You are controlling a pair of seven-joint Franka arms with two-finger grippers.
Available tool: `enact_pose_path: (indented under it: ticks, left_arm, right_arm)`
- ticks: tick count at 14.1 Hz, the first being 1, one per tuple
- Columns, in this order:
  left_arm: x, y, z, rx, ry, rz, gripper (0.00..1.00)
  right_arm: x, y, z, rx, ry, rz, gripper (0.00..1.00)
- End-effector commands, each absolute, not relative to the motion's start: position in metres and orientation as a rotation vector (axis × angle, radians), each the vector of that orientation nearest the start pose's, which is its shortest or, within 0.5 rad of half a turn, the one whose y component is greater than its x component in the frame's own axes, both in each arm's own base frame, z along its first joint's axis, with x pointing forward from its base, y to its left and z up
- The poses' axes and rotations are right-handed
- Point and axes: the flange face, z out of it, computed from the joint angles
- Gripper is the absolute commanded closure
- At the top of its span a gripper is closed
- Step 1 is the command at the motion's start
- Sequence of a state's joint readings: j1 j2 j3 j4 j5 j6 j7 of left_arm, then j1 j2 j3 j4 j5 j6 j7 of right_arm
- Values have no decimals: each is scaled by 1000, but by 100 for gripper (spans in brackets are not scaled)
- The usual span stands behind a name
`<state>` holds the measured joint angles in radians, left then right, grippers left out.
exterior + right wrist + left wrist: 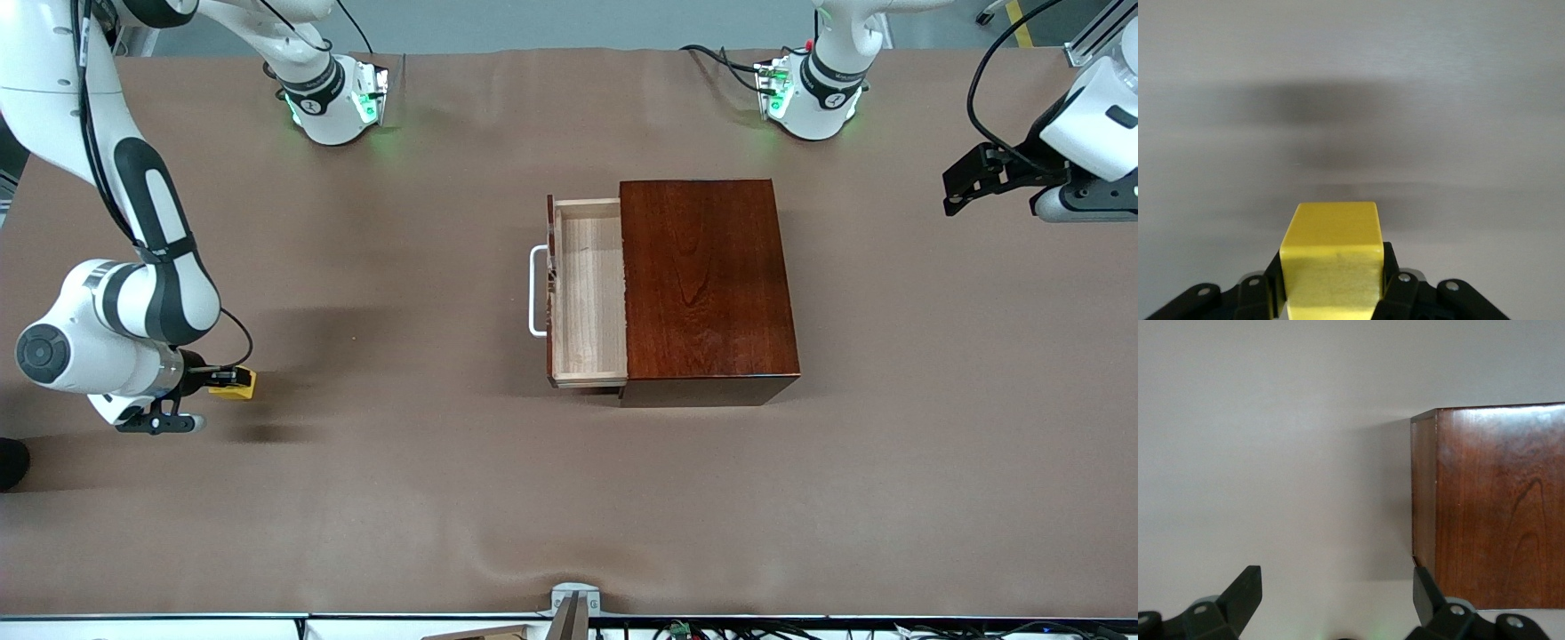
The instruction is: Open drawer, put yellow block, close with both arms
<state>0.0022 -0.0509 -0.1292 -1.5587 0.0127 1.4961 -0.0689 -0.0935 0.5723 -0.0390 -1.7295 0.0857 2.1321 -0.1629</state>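
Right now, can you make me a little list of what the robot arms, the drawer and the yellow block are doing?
drawer: pulled open, nothing inside
box: mid-table
yellow block: pinched in the right gripper, toward the right arm's end of the table
right gripper: shut on the block
left gripper: open, waiting at the left arm's end, beside the box
block in drawer: not yet

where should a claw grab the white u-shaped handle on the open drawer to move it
Grip the middle of the white U-shaped bar handle, coming from the right arm's end of the table. The bar stands clear of the dark reddish-brown drawer front, leaving a gap for one finger, and it runs along that front, so the fingers should likely close across it.
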Motion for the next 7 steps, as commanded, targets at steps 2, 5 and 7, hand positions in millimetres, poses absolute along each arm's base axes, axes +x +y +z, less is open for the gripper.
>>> enact_pose_path:
  ticks: [2, 5, 7]
  left_arm:
    - [517, -52, 657, -3144, 115, 16, 0]
    - [516, -52, 659, -3144, 112, 9, 0]
    - [516, -52, 658, -3144, 115, 11, 0]
  right_arm:
    - [655, -67, 280, -2968, 74, 324, 100]
    - [655, -52, 305, -2959, 154, 383, 100]
    - [652, -28, 320, -2954, 216, 401, 100]
